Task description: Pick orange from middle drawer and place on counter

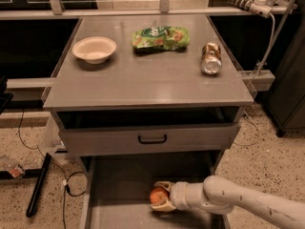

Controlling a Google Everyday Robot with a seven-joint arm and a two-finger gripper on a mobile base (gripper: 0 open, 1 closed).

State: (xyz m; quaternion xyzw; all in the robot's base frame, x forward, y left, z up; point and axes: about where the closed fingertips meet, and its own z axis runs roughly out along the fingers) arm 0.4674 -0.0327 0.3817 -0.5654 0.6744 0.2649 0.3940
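Note:
The orange [157, 196] lies on the floor of the pulled-out middle drawer [119, 185] at the bottom of the camera view. My gripper [160, 196] reaches in from the lower right, with one finger above the orange and one below it, closed around it. The orange still rests low in the drawer. The counter [147, 75] is the grey cabinet top above.
On the counter stand a white bowl [94, 49] at the left, a green snack bag [160, 37] in the middle back and a dented metal can [211, 58] at the right. A drawer front with a black handle [152, 139] sits above the open drawer.

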